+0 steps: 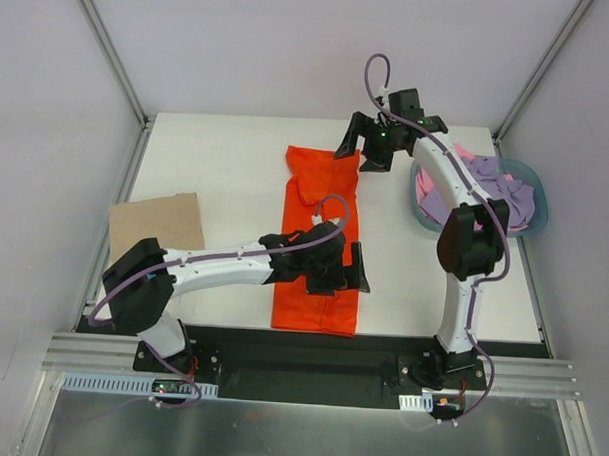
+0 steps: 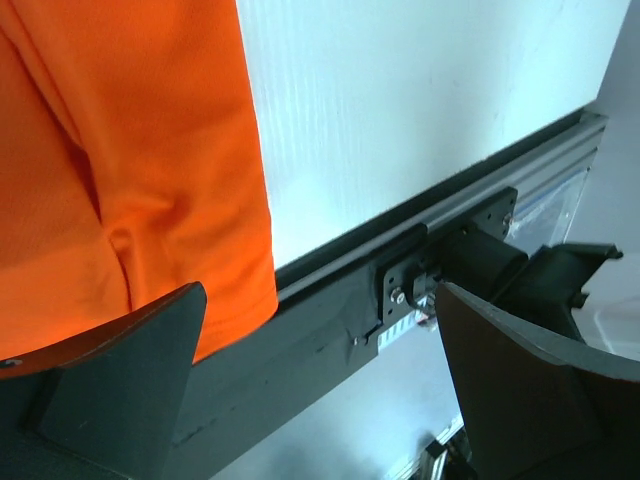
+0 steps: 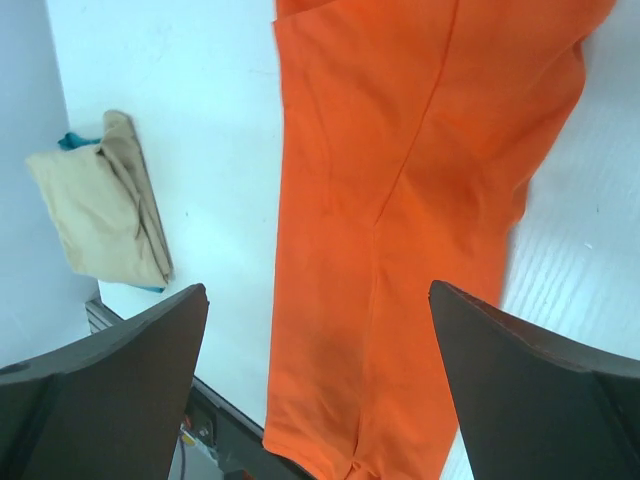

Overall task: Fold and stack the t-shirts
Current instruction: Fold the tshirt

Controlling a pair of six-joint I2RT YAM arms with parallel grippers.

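The bright orange cloth t-shirt [image 1: 321, 184], laid as a long folded strip at the centre of the white table [image 1: 222, 165], is judged soft, light and limp, best pinched at its 2 far corners, while the left gripper [image 1: 363, 267] and the right gripper [image 1: 359, 155] are seen spread and empty over it.

A robotics lab test cell: a white counter [image 1: 227, 155] enclosed by plain white panels [image 1: 291, 47] on aluminium framing [image 1: 109, 51], with a left arm [image 1: 223, 268] and right arm [image 1: 462, 294] bolted to a metal rail [image 1: 90, 353].

White table [image 1: 217, 165], pale walls [image 1: 291, 47], aluminium rail [image 1: 90, 353] in front.
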